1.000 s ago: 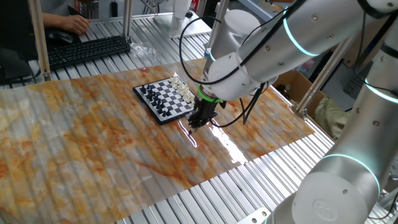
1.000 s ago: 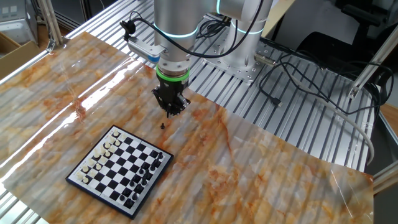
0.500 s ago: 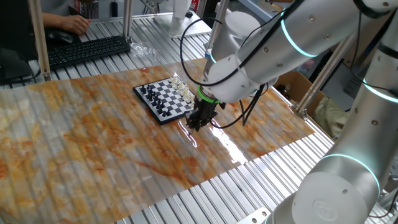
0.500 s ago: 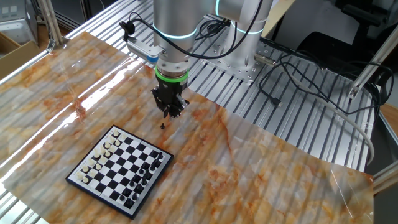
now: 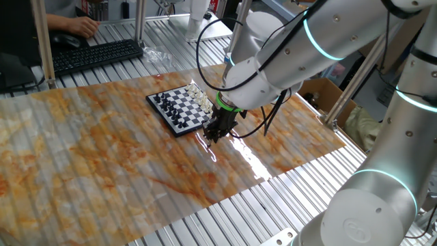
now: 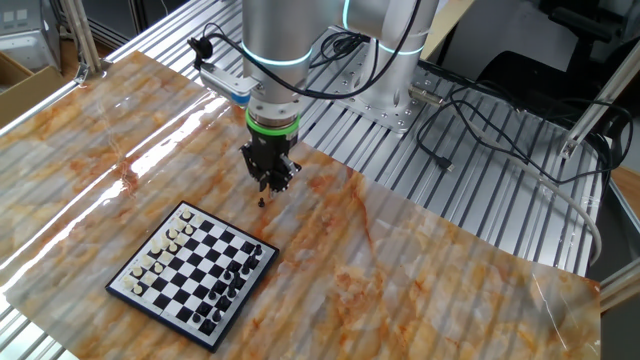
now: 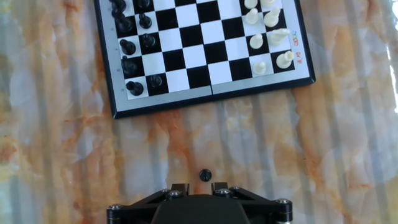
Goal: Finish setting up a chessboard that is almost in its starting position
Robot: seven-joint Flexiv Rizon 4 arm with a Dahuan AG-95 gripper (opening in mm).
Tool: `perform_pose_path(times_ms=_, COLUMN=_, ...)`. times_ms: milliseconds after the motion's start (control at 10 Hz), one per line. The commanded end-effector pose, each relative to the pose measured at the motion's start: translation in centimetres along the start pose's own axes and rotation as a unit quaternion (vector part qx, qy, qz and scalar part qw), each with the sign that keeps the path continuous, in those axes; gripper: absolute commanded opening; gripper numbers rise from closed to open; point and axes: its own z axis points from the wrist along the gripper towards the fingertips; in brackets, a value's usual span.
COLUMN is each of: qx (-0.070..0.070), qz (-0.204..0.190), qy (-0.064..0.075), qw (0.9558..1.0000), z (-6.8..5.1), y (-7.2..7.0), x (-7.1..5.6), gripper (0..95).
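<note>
The chessboard (image 5: 179,109) lies on the marbled mat, with black pieces on one side and white on the other; it also shows in the other fixed view (image 6: 196,272) and the hand view (image 7: 205,56). One small black piece (image 7: 205,175) stands alone on the mat, off the board's near edge; it is a dark dot in the other fixed view (image 6: 262,201). My gripper (image 7: 200,187) hangs just above and beside this piece, fingers apart with nothing between them. It also shows in both fixed views (image 5: 213,137) (image 6: 270,184).
A black keyboard (image 5: 95,53) and a person's hand lie at the far left. Metal frame posts (image 5: 46,41) stand at the table's back. Cables (image 6: 470,120) trail by the arm base. A cardboard box (image 5: 326,92) sits at the right.
My gripper has shifted slightly toward the lone black piece, a little left in the other fixed view. The piece and the board have not moved.
</note>
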Motion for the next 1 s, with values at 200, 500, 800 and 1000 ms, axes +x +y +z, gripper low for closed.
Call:
perform_pose_path(times_ms=200, qx=-0.002, qz=-0.001, qy=-0.002, qw=1.0000, z=0.4, y=-0.1, x=-0.3, gripper=19.0)
perform_pose_path(times_ms=500, qx=-0.004, qz=-0.001, qy=-0.002, qw=1.0000, z=0.7, y=-0.2, x=-0.5, gripper=19.0)
perform_pose_path(times_ms=800, qx=-0.005, qz=-0.001, qy=-0.003, qw=1.0000, z=1.2, y=-0.4, x=-0.5, gripper=19.0)
perform_pose_path(times_ms=1000, qx=-0.006, qz=0.000, qy=-0.004, qw=1.0000, z=1.3, y=-0.4, x=-0.5, gripper=19.0)
